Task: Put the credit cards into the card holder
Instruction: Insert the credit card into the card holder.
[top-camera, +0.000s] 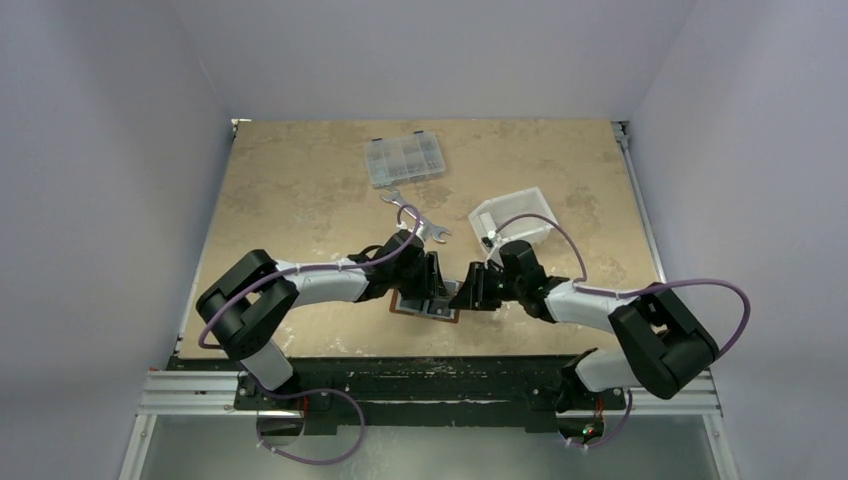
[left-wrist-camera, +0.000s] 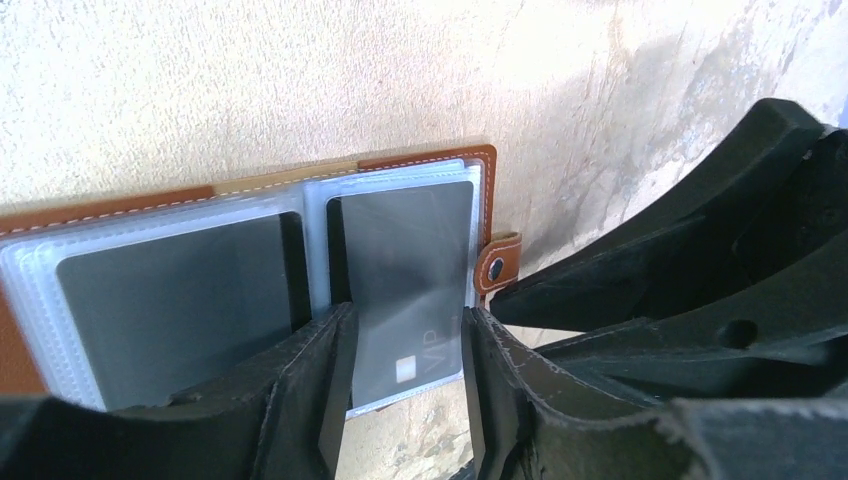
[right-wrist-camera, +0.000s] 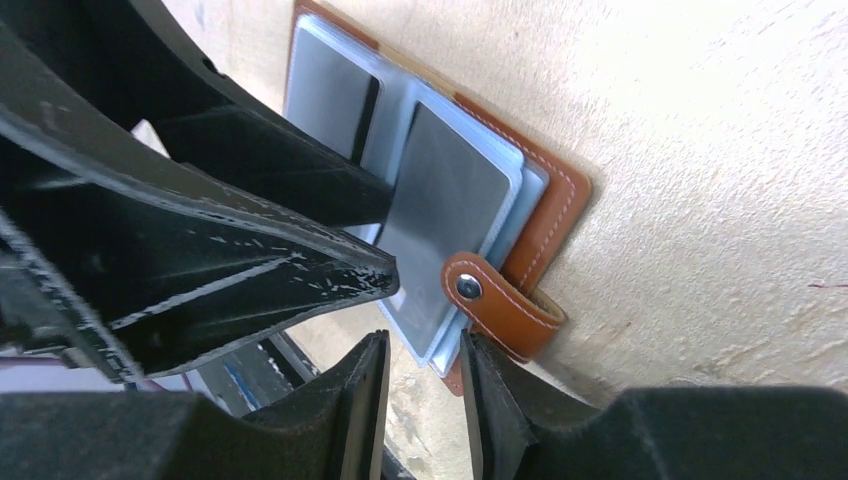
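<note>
Both arms are in tight over the card holder (top-camera: 408, 306), which lies open and flat on the table (top-camera: 300, 180) near the front edge, between the two wrists. The left wrist view shows its brown leather rim (left-wrist-camera: 430, 160) framing clear plastic sleeves. One dark grey card (left-wrist-camera: 170, 290) sits fully inside the left pocket. The VIP card (left-wrist-camera: 405, 250) is in the right pocket, its near end inside the sleeve.

The left gripper (left-wrist-camera: 406, 335) has its fingers apart over that VIP card, one near each long edge: no pinch, by the look of it.

Over to the right gripper (right-wrist-camera: 424, 348). Its fingers (right-wrist-camera: 490, 410) stand only a narrow gap apart, and the corner of the sleeves dips into that gap, just beside the snap strap (right-wrist-camera: 490, 300). Whether it is actually pinching there, I cannot tell. From the left wrist, the strap (left-wrist-camera: 495, 265) hangs off the holder's right edge, with a black fingertip of the right arm almost touching it.

From above, the left gripper (top-camera: 432, 288) and right gripper (top-camera: 468, 290) face each other nose to nose over the holder. Farther back on the table lie a wrench (top-camera: 415, 222), a clear compartment box (top-camera: 405, 160) and a white bin (top-camera: 515, 222), all well apart from the holder.
</note>
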